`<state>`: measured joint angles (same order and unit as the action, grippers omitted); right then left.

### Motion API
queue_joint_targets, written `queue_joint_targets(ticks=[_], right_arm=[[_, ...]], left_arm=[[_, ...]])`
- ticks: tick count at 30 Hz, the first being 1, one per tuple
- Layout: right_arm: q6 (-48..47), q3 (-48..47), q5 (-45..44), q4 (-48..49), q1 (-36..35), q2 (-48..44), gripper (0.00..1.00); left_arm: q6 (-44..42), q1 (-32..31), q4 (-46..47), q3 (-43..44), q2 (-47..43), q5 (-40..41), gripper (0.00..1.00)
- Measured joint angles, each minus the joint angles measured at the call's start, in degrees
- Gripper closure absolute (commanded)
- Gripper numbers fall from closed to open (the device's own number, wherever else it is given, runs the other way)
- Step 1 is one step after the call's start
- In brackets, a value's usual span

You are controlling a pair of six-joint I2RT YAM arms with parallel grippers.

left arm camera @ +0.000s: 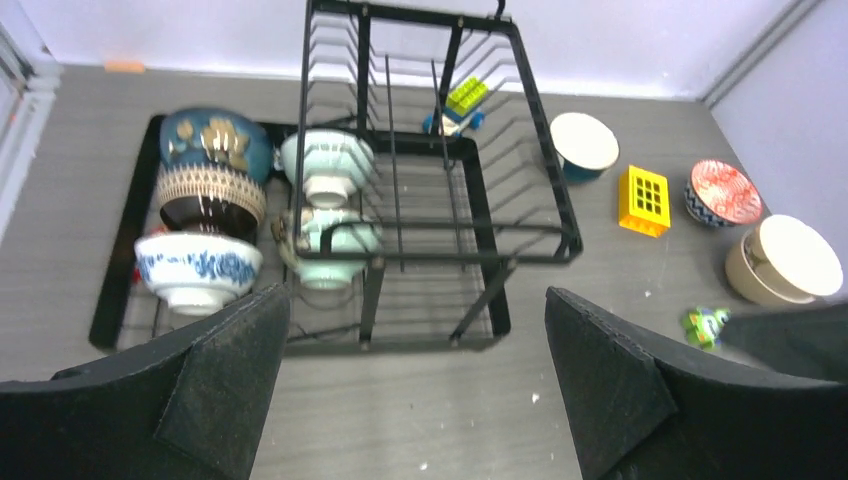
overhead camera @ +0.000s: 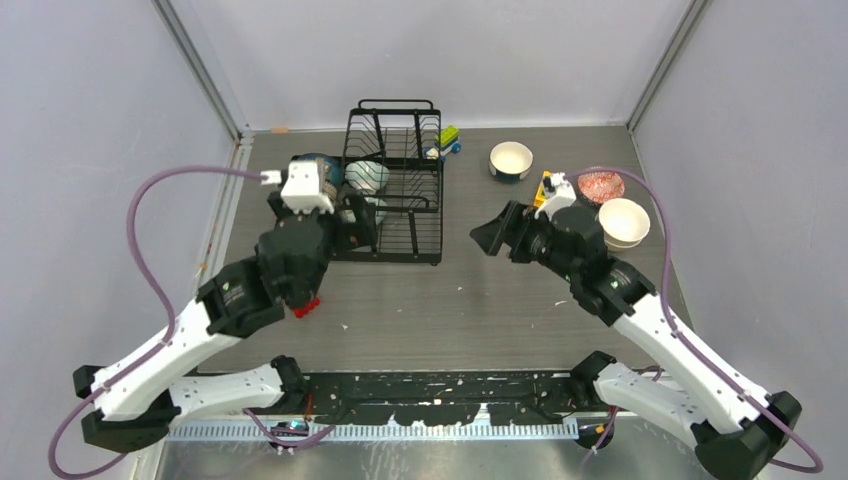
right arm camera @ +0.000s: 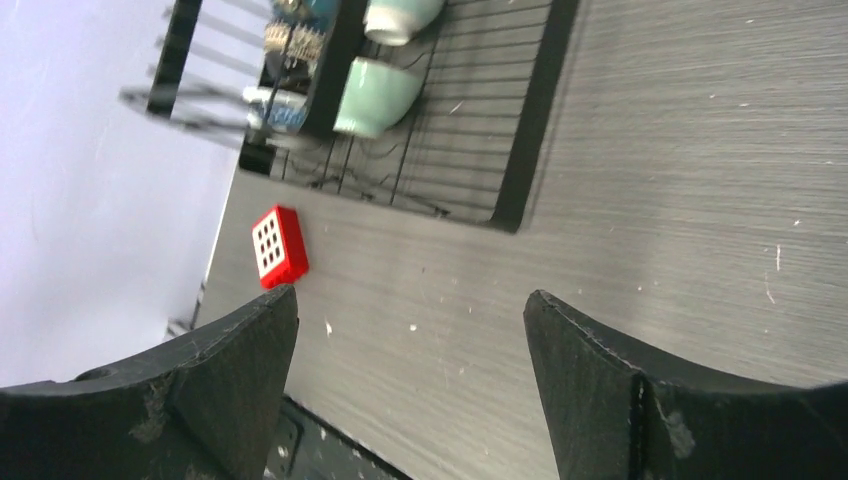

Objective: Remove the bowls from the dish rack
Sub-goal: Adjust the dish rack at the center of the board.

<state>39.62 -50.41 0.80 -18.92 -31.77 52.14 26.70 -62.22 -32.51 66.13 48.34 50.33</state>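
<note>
Mid-unload; left gripper and right gripper gaped empty. Next likely needed: left pinching blue-and-white bowl rim in dish rack

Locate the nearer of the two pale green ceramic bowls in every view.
Top external: nearer pale green ceramic bowl, just left of centre, above mid-height.
Left wrist: it sits left of centre, about mid-height.
Right wrist: it sits near the top, left of centre.
Shared landmark: the black wire dish rack holding it.
</note>
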Motion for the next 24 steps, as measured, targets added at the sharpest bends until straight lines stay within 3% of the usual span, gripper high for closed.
queue_joint_targets(ticks=[6, 14, 20, 24], right_arm=[[-4.4, 5.1, -3.6, -2.5, -8.1, -7.8, 0.13], [-4.8, 13.5, -6.0, -5.1, -8.3, -12.7, 0.12], [-3.6, 18.6, -8.2, -3.7, -8.3, -18.9, 0.15], [-3.2, 20.7, -7.5, -0.2, -8.3, -16.2, 0.15]], left_arm=[[-5.0, 14.1, 0.1, 11.7, 12.5, -10.8, 0.00], [0.5, 38.4, -2.3, 16.0, 16.5, -27.2, 0.01], [11.5, 56.1, -2.4, 1.5, 11.4, -40.7, 0.03], [15.4, 58.9, -4.9, -6.8, 8.6, -45.4, 0.03]])
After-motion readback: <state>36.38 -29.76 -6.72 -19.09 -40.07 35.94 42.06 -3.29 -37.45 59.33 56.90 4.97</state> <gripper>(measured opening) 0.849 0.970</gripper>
